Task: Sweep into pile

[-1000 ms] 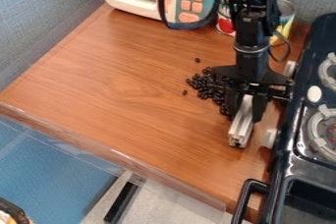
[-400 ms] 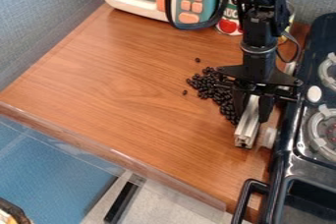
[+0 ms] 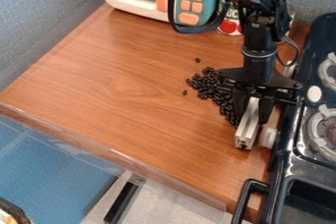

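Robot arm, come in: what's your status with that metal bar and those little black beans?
Gripper shut on metal bar, beside the stove. Black beans heaped left of it, two strays apart. One gripper finger between bar and heap.

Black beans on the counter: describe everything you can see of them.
The beans are small, dark, rounded and slightly glossy. They lie on the wood-look counter in a loose, uneven pile, broad at the top and trailing down toward the metal bar in the hand. One stray bean sits above the pile, another to its left. Whether any touch the bar or hand, I can't tell.
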Robot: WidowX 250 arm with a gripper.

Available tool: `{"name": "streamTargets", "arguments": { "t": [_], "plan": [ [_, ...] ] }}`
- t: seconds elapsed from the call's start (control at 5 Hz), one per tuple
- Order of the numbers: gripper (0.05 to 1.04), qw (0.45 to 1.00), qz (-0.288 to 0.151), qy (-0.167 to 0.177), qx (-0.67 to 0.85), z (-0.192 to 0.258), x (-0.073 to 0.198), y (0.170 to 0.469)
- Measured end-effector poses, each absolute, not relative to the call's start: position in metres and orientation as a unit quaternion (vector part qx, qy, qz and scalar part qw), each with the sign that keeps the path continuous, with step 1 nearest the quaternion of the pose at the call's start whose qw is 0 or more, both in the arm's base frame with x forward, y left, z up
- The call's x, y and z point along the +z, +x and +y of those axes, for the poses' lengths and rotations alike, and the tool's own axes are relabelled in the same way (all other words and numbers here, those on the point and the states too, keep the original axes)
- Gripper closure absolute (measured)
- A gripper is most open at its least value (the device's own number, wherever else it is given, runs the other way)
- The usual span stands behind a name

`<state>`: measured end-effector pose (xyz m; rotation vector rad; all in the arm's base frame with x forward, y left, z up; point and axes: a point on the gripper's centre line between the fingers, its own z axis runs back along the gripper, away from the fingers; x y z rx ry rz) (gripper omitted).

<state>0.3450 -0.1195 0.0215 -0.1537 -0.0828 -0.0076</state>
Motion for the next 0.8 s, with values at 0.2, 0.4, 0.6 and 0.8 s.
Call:
{"name": "streamTargets", "arguments": {
  "t": [0.2,0.4,0.6,0.8],
  "plan": [
    [0.704,0.996,-0.043,-0.073,-0.003,-0.119,0.02,0.345],
    [0.704,0.997,-0.05,-0.057,-0.011,-0.116,0.018,0.346],
    [0.704,0.998,-0.047,-0.033,-0.006,-0.107,0.013,0.354],
    [0.704,0.999,-0.043,-0.023,0.005,-0.098,0.008,0.358]
  ]
}}
